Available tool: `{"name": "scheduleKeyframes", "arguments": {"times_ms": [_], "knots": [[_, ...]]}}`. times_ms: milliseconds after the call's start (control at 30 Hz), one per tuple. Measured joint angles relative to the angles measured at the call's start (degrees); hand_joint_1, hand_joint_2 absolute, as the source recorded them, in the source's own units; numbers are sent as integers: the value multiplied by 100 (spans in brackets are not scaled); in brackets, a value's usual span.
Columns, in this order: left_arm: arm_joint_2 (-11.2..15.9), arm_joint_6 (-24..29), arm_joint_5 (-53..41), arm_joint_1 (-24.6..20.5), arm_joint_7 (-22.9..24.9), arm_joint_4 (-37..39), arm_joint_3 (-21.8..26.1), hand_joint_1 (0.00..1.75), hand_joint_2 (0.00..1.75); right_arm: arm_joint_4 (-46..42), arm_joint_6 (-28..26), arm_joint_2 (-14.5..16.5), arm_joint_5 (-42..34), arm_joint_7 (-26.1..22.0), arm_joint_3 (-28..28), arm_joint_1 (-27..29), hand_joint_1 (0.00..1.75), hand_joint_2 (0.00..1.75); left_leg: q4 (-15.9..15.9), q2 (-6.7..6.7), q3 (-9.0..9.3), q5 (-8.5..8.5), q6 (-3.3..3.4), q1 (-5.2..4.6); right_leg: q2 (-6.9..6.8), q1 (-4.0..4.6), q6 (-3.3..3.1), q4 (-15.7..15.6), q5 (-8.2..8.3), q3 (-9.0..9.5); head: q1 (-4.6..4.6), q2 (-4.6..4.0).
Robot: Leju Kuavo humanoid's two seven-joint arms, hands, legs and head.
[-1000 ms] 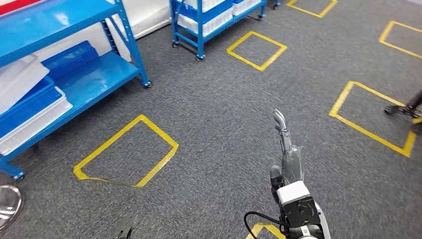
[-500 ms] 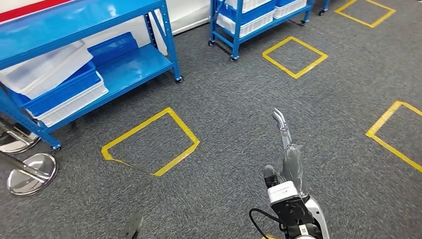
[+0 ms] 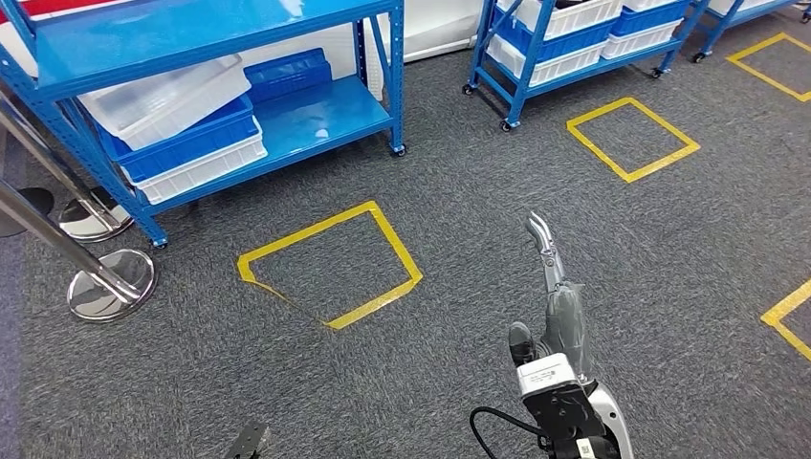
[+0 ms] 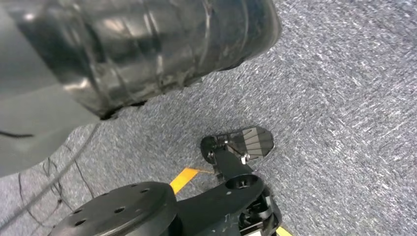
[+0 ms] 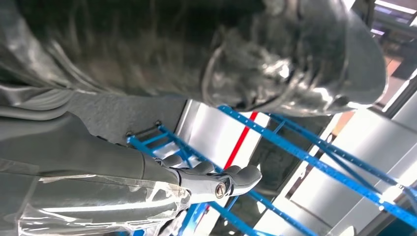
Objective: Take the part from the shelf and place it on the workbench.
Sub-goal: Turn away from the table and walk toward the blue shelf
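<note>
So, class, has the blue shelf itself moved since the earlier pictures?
No: the camera turned. The blue shelf stands as before behind the yellow floor square.

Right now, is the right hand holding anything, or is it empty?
Empty. In the head view the silver right hand points forward over the grey carpet, fingers extended, nothing between them.

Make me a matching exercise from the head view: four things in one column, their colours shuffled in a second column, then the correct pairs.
Things:
1. Shelf frame
2. Taped square on the carpet
3. Stanchion base
4. Top tray tilted on the stacked trays

Colours:
A. Yellow
B. Clear, whitish
C. Blue
D. Shiny silver

Pairs: 1-C, 2-A, 3-D, 4-B
</note>
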Motion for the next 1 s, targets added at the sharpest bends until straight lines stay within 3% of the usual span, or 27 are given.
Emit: {"name": "scheduleKeyframes", "arguments": {"times_ms": [33, 100, 200, 300, 667, 767, 867, 900, 933, 967, 1000], "knots": [[-1, 7, 5, -1, 10, 0, -1, 0, 0, 1, -1, 0, -5, -10, 0, -3, 0, 0, 20, -43, 5, -14, -11, 2, 11, -3, -11, -360, 248, 136, 0, 0], [-3, 31, 19, -10, 30, 0, -2, 0, 0, 5, -8, 1, -44, -54, 0, -14, 0, 0, 72, -106, -8, -47, -51, -7, 67, -2, -43, -1021, 535, 408, -3, 0], [-2, 97, 52, -32, 70, 0, -2, 0, 0, 11, -26, 3, -114, -121, 0, -24, 0, 0, 108, -138, -45, -63, -82, -20, 111, 12, -84, -1267, 576, 501, -11, 0], [1, 142, 74, -63, 109, 0, -2, 0, 0, 14, -18, 4, -148, -163, -1, -41, 0, 0, 87, -127, -31, -59, -44, -16, 117, 25, -99, -1279, 580, 505, -11, 0], [11, 175, 145, -212, 210, 0, -2, 0, 0, 123, 34, 26, -175, -196, 0, -141, 0, 0, 49, -126, -20, -54, -36, -29, 118, 13, -109, -1304, 588, 510, -13, 0], [2, 175, 145, -233, 215, -2, -2, 0, 0, 135, 32, 26, -157, -204, -1, -166, 0, 0, -168, -100, 119, 17, -29, 37, 99, 27, -53, -1181, 493, 476, 4, 0], [-2, 181, 152, -248, 230, -1, -3, 0, 0, 168, 32, 34, -124, -205, 0, -193, 0, 0, -250, -74, 192, 26, -22, 65, 90, -15, 32, -298, 58, 38, 36, 0], [-2, 187, 160, -251, 240, -1, -4, 0, 0, 185, 32, 38, -119, -205, 0, -194, 0, 0, -246, -70, 195, 17, -28, 70, 89, -47, 63, -32, -15, -113, 38, 0], [-2, 193, 167, -252, 249, -1, -4, 0, 0, 203, 32, 38, -118, -204, 0, -192, 0, 0, -236, -71, 199, 2, -43, 80, 89, -79, 96, 94, 0, -199, 37, 0], [-2, 198, 172, -254, 256, -1, -4, 0, 0, 218, 33, 39, -119, -204, 0, -193, 0, 0, -216, -78, 205, -22, -69, 99, 88, -112, 134, -17, 137, -164, 37, 0], [-2, 199, 175, -256, 261, 0, -4, 0, 0, 231, 33, 39, -119, -205, 0, -197, 0, 0, -178, -88, 211, -55, -105, 127, 89, -146, 175, -318, 347, -28, 38, 0]]}}
